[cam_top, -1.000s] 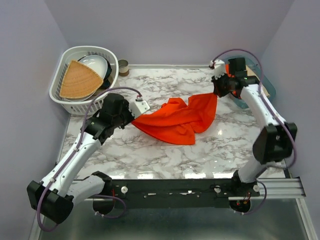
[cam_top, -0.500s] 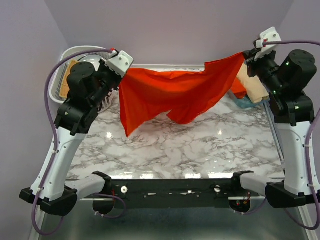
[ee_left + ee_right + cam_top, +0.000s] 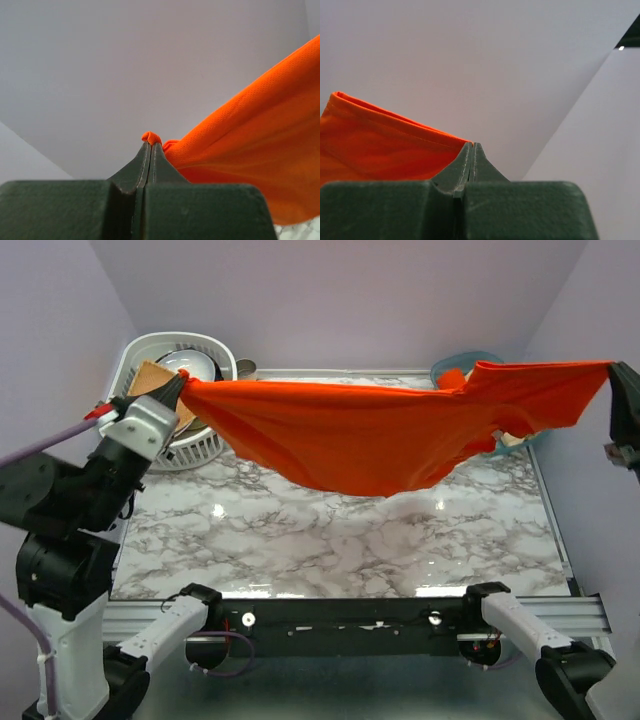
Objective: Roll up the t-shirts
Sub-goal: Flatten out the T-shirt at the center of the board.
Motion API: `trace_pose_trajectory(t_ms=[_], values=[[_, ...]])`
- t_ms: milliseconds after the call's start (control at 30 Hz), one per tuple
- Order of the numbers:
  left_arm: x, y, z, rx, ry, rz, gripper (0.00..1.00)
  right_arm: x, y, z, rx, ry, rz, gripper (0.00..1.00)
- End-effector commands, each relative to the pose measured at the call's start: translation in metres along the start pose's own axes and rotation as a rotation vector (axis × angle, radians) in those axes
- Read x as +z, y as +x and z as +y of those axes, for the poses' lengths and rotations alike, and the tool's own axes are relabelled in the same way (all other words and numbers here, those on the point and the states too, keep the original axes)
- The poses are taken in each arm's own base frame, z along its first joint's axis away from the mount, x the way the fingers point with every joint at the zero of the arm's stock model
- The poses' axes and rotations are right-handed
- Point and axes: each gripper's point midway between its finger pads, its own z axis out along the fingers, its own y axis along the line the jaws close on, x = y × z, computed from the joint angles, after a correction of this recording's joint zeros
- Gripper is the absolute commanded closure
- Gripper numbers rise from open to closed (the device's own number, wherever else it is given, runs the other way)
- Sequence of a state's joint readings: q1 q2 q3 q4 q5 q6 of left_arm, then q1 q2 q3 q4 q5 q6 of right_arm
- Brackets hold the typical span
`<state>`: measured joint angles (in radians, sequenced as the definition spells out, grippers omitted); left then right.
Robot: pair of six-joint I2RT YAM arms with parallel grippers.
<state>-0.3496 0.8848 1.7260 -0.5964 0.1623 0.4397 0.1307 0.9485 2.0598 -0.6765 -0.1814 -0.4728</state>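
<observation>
Left gripper [image 3: 183, 381], jaws pinched flat on a bunched nub of the bright orange-red knit t-shirt [image 3: 380, 435], hangs high beside the white slotted plastic basket [image 3: 170, 338], where a tan woven wedge-shaped mat [image 3: 150, 373] leans. A second ago this shirt lay crumpled on the grey-veined white marble tabletop [image 3: 330, 540]. Half a second ago it was only part-lifted and drooping in folds. Now I have it clear of the table, strung between both arms like a banner. Its top edge runs nearly straight and its belly sags in a smooth curve well above the stone. The cloth reads as fine, dimpled mesh, thin and limp, with a stitched hem at the far end. At the right edge the right gripper [image 3: 612, 372] is clamped just as tight on that hemmed corner, above the teal plastic tub [image 3: 465, 360]. I judge the shake-out still under way: the shirt must next be laid flat before any rolling starts.
</observation>
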Motion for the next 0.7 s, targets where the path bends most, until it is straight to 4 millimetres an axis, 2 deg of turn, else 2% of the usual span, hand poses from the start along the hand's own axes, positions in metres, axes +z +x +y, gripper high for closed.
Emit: trace_pose_trajectory(t_ms=[0,67,133,233,367,467,533,567,667], values=[[-0.034,-0.046,-0.003,-0.019,0.049,-0.12,1.0,-0.054,-0.04,-0.006,-0.029,0.014,-0.059,0.99],[-0.047,-0.058,-0.005,-0.038,0.053,-0.144,1.0,-0.073,-0.052,-0.007,-0.03,0.021,-0.083,0.99],[-0.061,-0.076,-0.005,-0.044,0.051,-0.182,1.0,-0.1,-0.072,-0.01,-0.041,0.04,-0.14,0.99],[-0.081,-0.095,-0.009,-0.02,0.055,-0.217,1.0,-0.125,-0.084,-0.01,-0.043,0.056,-0.175,0.99],[-0.099,-0.105,-0.018,0.023,0.044,-0.246,1.0,-0.135,-0.089,-0.005,-0.034,0.051,-0.194,0.99],[-0.095,-0.093,-0.02,0.061,0.036,-0.214,1.0,-0.121,-0.083,-0.001,-0.024,0.032,-0.187,0.99],[-0.087,-0.077,-0.024,0.07,0.066,-0.175,1.0,-0.11,-0.075,-0.003,-0.018,0.042,-0.173,1.0],[-0.08,-0.067,-0.025,0.066,0.083,-0.148,1.0,-0.095,-0.062,0.0,-0.014,0.03,-0.149,0.99],[-0.058,-0.028,-0.029,0.047,0.127,-0.062,1.0,-0.067,-0.039,0.009,-0.016,-0.007,-0.125,0.99]])
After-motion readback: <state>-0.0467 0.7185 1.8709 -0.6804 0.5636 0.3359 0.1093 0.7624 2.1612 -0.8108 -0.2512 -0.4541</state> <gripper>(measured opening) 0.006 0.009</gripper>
